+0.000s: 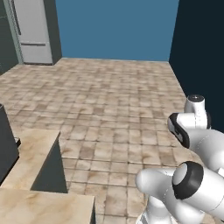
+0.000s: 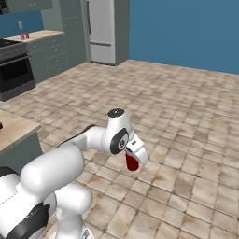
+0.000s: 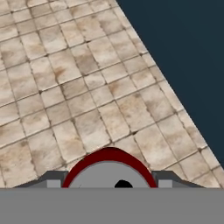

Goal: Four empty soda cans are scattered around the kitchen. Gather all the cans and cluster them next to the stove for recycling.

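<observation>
A: Jaws?

B: Closed on a small red soda can with a silvery top [image 3: 109, 173]. In the hand view the two-finger gripper [image 3: 109, 183] has a dark tip at each side of the can's rim; in the right base view the red body [image 2: 132, 163] hangs below the hand, carried over the brown tiled floor [image 2: 186, 121].

A: Handling?

B: My guess: empty, thin metal, so very light, smooth and a bit slippery, dents if squeezed hard. Best hold is across the round body near the upper part, which looks like what it has. Keep it upright and don't swing fast.

A: Where does it go?

B: Black gas stove with a steel front and dark oven door [image 2: 14, 65], far left in the right base view, well away from the can. Two more small red cans [image 2: 24, 35] stand on the beige counter [image 2: 39, 34] just beyond it.

A: Anything in the way?

B: Open floor mostly. A beige marble counter corner [image 1: 35, 175] sits close on the left of the base, likely the thing to steer round. Tall pale fridge [image 2: 101, 30] on the back wall, off the route. Dark wall [image 3: 183, 52] close on the right.
</observation>
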{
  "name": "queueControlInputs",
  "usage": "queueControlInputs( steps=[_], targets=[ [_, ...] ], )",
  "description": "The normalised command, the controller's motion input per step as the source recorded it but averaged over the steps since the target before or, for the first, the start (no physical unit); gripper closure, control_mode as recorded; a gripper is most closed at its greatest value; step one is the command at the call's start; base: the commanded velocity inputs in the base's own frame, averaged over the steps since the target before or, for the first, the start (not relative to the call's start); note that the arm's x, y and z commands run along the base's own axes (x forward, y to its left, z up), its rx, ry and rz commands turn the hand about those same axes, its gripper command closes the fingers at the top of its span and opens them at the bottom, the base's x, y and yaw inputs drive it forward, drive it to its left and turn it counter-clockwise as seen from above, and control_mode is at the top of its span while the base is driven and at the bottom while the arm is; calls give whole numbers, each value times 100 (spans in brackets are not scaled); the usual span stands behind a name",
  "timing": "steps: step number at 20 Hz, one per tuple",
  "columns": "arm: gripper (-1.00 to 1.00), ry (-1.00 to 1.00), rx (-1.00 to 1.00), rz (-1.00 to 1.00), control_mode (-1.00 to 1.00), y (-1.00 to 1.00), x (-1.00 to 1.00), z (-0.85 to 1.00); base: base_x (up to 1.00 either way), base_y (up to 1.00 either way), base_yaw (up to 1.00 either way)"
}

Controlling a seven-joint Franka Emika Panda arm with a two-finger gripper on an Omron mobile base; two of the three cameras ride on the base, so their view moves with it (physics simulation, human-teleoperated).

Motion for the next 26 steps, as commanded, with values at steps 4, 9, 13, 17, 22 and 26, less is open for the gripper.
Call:
queueControlInputs(
  steps=[4,9,13,17,22,26],
  targets=[
    [100,0,0,0,100,0,0,0,57,-32,8],
    [100,0,0,0,100,0,0,0,61,-26,17],
    [100,0,0,0,100,0,0,0,61,-23,22],
    [100,0,0,0,100,0,0,0,60,-24,20],
    [100,0,0,0,100,0,0,0,60,-24,20],
    [100,0,0,0,100,0,0,0,60,-24,20]
  ],
)
